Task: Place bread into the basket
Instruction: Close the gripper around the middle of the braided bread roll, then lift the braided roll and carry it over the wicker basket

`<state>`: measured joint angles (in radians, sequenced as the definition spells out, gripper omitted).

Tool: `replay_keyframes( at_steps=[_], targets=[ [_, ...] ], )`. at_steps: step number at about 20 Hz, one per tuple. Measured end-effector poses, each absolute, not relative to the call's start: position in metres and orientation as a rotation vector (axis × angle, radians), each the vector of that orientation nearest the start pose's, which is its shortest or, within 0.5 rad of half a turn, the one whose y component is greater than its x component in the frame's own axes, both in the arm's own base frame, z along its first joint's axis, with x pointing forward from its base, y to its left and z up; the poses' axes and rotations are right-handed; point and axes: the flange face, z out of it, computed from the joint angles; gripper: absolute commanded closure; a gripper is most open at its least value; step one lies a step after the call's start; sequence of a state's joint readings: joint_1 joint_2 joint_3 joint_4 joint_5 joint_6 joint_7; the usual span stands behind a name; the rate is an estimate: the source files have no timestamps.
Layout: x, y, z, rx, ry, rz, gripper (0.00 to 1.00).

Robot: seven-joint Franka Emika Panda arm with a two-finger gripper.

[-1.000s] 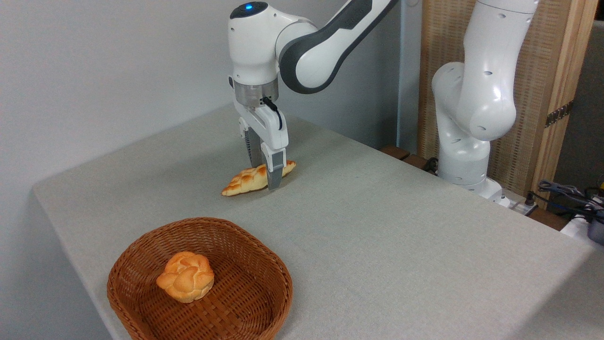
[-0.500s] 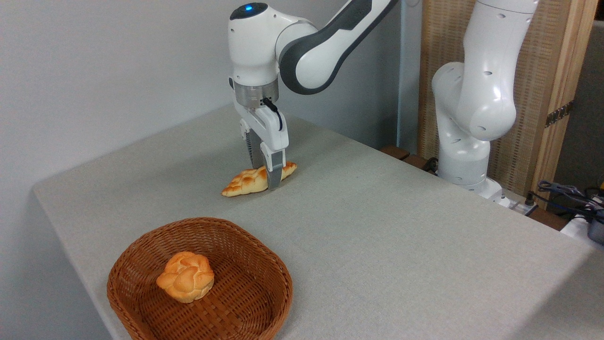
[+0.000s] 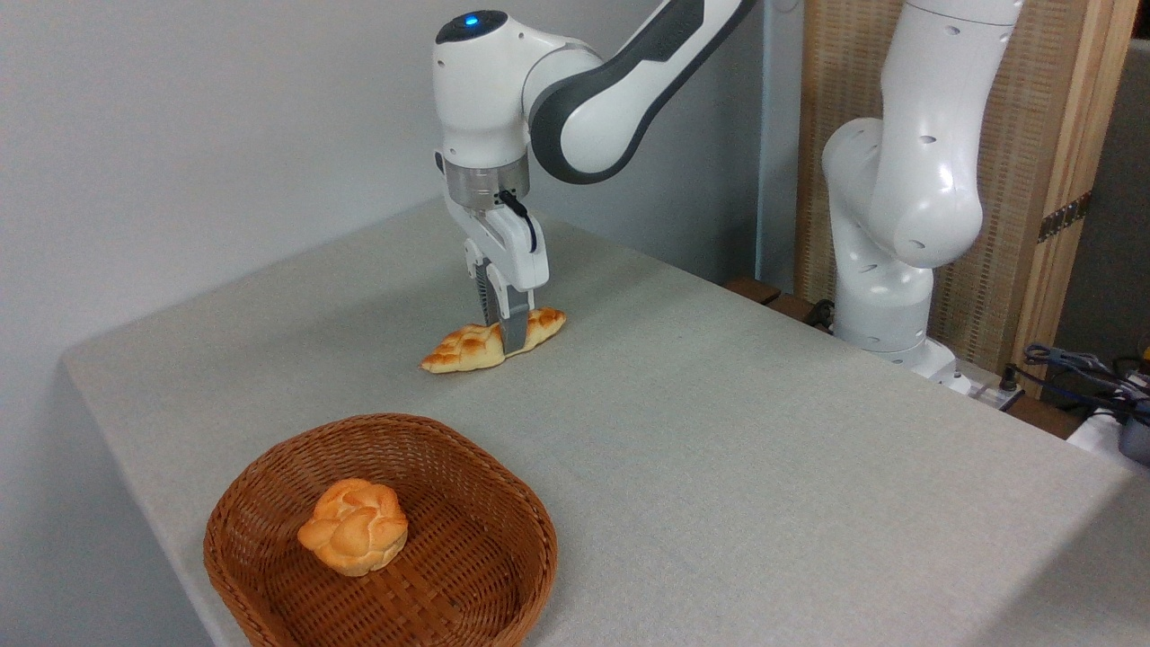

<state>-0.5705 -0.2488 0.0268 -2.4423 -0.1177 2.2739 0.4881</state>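
The bread (image 3: 456,349), a long braided golden-brown loaf with pointed ends, lies on the grey table toward the back. My gripper (image 3: 503,332) points straight down over its middle, and the fingers (image 3: 515,329) press against both sides of the loaf, shut on it. The loaf still rests on the tabletop. The basket (image 3: 517,503), brown woven wicker, sits at the front left of the table, well in front of the loaf.
A small round knotted bun (image 3: 353,526) lies inside the basket. The arm's white base (image 3: 885,225) stands at the right behind the table, with cables (image 3: 1078,368) beside it. The table's left edge (image 3: 108,431) runs close to the basket.
The fingers have drawn together from a wide stance onto the loaf's sides. The loaf has hardly moved on the table.
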Motion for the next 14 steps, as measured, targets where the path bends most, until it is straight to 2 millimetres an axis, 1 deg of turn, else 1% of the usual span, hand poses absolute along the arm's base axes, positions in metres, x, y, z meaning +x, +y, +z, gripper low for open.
replay_keyframes(
  at_steps=[11, 14],
  targets=[
    [0.3914, -0.2399, 0.4034, -2.875, 1.496, -0.127, 0.81],
    [0.392, -0.2398, 0.4043, -2.876, 1.494, -0.129, 0.89]
  ],
)
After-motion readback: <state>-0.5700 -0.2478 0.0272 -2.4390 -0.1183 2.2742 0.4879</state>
